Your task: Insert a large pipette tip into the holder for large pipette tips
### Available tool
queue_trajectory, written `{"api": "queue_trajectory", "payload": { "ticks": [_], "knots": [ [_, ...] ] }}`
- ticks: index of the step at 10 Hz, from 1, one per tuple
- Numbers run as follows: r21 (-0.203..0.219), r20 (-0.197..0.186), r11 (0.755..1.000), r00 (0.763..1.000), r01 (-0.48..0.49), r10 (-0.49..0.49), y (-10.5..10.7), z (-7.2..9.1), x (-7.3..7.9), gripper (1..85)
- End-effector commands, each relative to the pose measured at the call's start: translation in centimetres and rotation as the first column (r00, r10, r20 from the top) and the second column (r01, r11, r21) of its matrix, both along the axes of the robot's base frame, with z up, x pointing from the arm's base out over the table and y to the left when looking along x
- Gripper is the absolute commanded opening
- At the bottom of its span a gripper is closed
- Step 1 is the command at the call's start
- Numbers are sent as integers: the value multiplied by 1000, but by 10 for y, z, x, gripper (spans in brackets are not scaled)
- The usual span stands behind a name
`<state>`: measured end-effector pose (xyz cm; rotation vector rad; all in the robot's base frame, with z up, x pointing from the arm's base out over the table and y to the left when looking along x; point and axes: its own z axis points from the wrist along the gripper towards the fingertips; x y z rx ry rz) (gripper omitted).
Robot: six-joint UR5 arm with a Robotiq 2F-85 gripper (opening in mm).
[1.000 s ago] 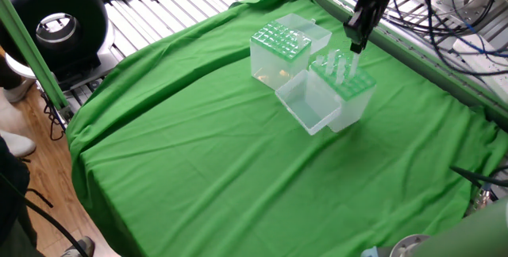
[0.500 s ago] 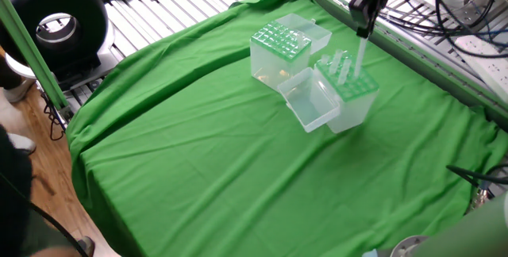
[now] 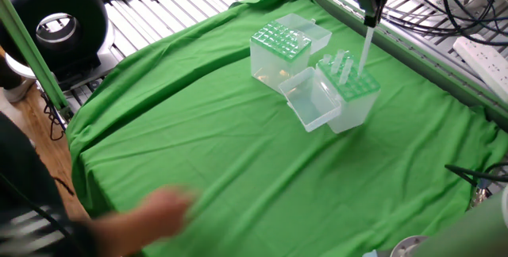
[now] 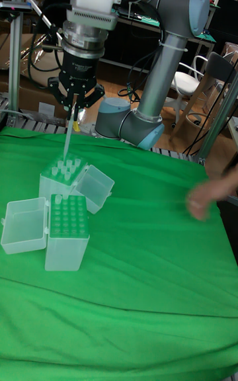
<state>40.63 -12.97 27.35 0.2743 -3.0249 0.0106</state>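
Two boxes stand close together on a cloth-covered table (image 4: 145,301). In the tall fixed view, one box is nearer the camera, its lid (image 4: 24,224) hinged open to the left. The second box (image 4: 61,176) sits just behind it, lid (image 4: 96,188) open to the right. Above that box hangs the gripper (image 4: 74,107), with the large pipette tip (image 4: 68,135) pointing down from it. A blurred hand (image 4: 206,197) is at the right.

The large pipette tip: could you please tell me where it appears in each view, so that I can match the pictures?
Fixed view: the large pipette tip is at the upper right, hanging from the gripper.
Tall fixed view: it is at the upper left, hanging from the same gripper.
Shared landmark: the box of clear tips, just beneath its lower end in both views.
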Motion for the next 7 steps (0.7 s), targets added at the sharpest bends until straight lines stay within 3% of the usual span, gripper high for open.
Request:
{"api": "queue_trajectory", "payload": {
  "ticks": [1, 4, 5, 7],
  "knots": [
    [-4, 46, 1000, 999, -11, 11, -1, 3, 12, 43],
    [-14, 84, 1000, 996, 0, 1, -3, 3, 22, 43],
    [-14, 65, 1000, 998, 4, -3, -3, 10, 16, 43],
    [-6, 15, 1000, 1000, -10, 10, -5, 63, 2, 37]
  ]
}}
